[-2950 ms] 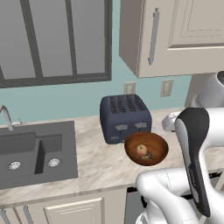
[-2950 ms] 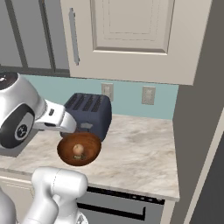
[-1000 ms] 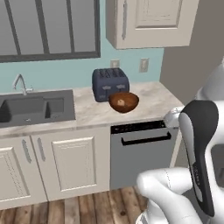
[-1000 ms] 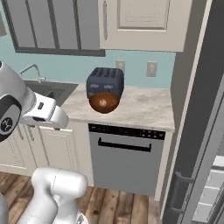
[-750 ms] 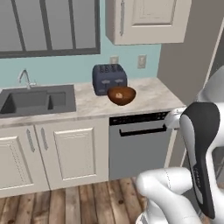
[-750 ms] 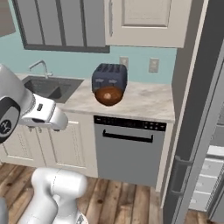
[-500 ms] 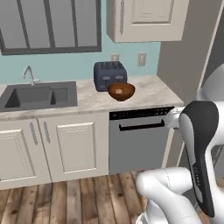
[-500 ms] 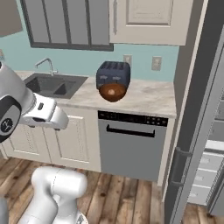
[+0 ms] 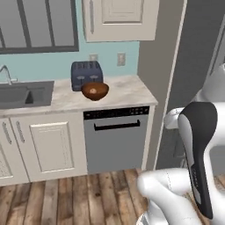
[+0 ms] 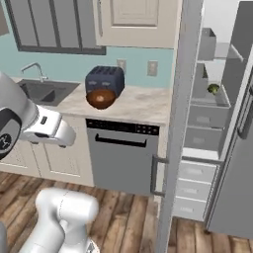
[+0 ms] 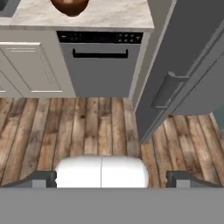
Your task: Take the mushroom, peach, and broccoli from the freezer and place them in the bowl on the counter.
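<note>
Tool [image 11: 111, 178] at the bottom of the hand view, fingertips [image 11: 43, 178] spread wide apart with nothing between them, pointing down at the wood floor [image 11: 87, 127]. Above the tool in that view: dishwasher front [image 11: 99, 65] upper centre, table [image 11: 109, 17] edge along the top, bowl [image 11: 70, 5] cut off at the top edge, grey freezer door [image 11: 183, 70] edge with its handle on the right. In the right base view the freezer [image 10: 212, 123] stands open on the right side, white inside, with bins and drawers; a small dark green lump on a shelf at upper right is probably the broccoli [image 10: 213, 89]. Peach not spotted; too small or hidden. The bowl [image 9: 95, 90] sits on the table [image 9: 123, 90] in front of the dark toaster [image 9: 86, 74], upper centre-left of the left base view, with a pale speck inside, likely the mushroom, cannot confirm. Handling guess: broccoli is light, bumpy and fairly stiff, so it should grip well; pinch across the floret head or stalk, gently, since bits could crumble. A peach would be round, smooth and bruisable, so take it across the widest part with light force. Versus the earlier frames: the whole picture has shifted, so the base has driven back and turned right; table and bowl now sit farther off and more to the left, and the open freezer has come into the right base view. The bowl itself has not moved beside the toaster.
</note>
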